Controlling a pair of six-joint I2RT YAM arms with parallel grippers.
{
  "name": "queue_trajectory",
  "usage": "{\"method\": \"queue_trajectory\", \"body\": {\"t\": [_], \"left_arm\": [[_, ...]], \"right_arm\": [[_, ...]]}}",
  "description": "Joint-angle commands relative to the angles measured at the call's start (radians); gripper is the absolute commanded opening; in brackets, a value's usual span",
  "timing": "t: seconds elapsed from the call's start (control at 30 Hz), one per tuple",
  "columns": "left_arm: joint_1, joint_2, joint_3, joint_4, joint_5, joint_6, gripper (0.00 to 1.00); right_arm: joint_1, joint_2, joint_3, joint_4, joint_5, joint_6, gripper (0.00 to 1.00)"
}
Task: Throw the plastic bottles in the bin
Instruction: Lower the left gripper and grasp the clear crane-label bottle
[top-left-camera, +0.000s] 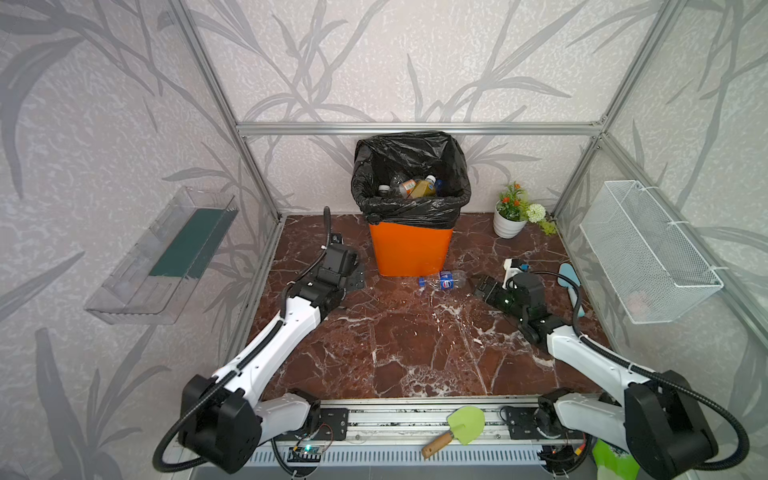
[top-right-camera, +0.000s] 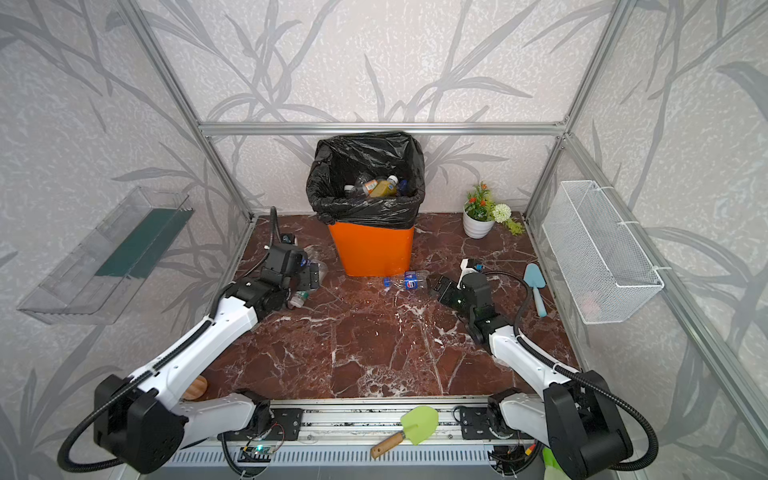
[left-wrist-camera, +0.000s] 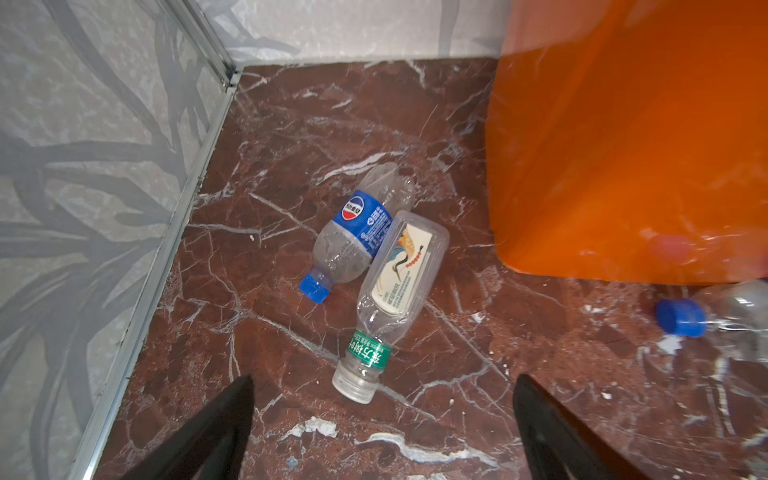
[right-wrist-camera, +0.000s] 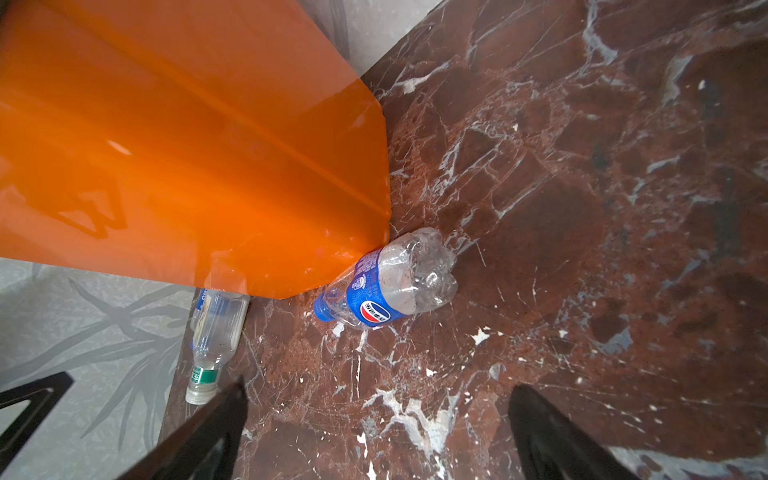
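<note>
Orange bin (top-left-camera: 409, 249), black bag folded over the rim, stood at the back of the marble tabletop (top-left-camera: 415, 353), between the two grippers and farther back than both. Several bottles (top-left-camera: 415, 187) lay inside it.

Left gripper (left-wrist-camera: 382, 380): fingers wide apart, nothing between them. Two bottles lay on their sides just ahead of it, touching, bodies side by side.
- White-label bottle (left-wrist-camera: 395, 291): clear cap pointed back at the gripper, close ahead of the fingertips and about midway between them.
- Blue-label bottle (left-wrist-camera: 357, 232): beyond the first, blue cap turned toward the side wall.
- The bin stood to this gripper's right, near both bottles but apart from them.

Right gripper (right-wrist-camera: 378, 384): also wide, also empty.
- Crushed bottle (right-wrist-camera: 395, 282), blue label and blue cap, lay on its side ahead of the gripper, clear of the fingertips, base toward the gripper and cap away.
- Its body sat at the bin's near corner, either touching it or just beside it; contact could not be confirmed.
- Blue trowel (top-right-camera: 534, 286) lay on the tabletop to this gripper's right, on the side away from the bin.
</note>
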Motion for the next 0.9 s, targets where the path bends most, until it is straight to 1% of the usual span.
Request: {"method": "queue_trajectory", "body": {"t": [0.0, 0.23, 0.43, 0.53, 0.7, 0.87], "left_arm": [[0.029, 0.064, 0.027, -0.031, 0.032, -0.035, 0.95], [0.119, 0.228, 0.044, -0.001, 0.167, -0.031, 0.91], [0.157, 0.328, 0.091, 0.030, 0.250, 0.004, 0.88], [0.158, 0.393, 0.135, 0.019, 0.262, 0.020, 0.85], [0.159, 0.461, 0.180, 0.031, 0.254, 0.042, 0.84], [0.161, 0.522, 0.236, 0.005, 0.235, 0.060, 0.84]], "right_arm": [[0.006, -0.019, 0.017, 0.025, 0.003, 0.002, 0.98], [0.004, -0.070, -0.013, -0.001, 0.045, -0.010, 0.99], [0.004, -0.079, -0.021, -0.004, 0.058, -0.016, 0.99], [0.004, -0.073, -0.019, 0.001, 0.054, -0.019, 1.00], [0.003, -0.072, -0.018, -0.003, 0.058, -0.029, 1.00], [-0.002, -0.075, -0.021, -0.007, 0.061, -0.033, 1.00]]}}
